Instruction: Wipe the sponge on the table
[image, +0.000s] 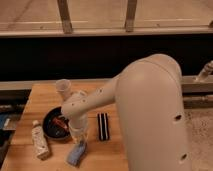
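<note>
The light-blue sponge (76, 154) is held tilted over the light-brown wooden table (42, 97) near its front edge. It lies just in front of the black pan (52, 128). My gripper (78, 142) comes down from the big white arm and is shut on the sponge's upper end, lifting it from the tabletop. The arm's wrist hides most of the fingers.
The black pan holds something reddish. A whitish bottle (40, 143) lies left of the sponge. A black block with white stripes (102, 126) lies to its right. A clear cup (63, 88) stands behind the pan. The table's left edge is close by.
</note>
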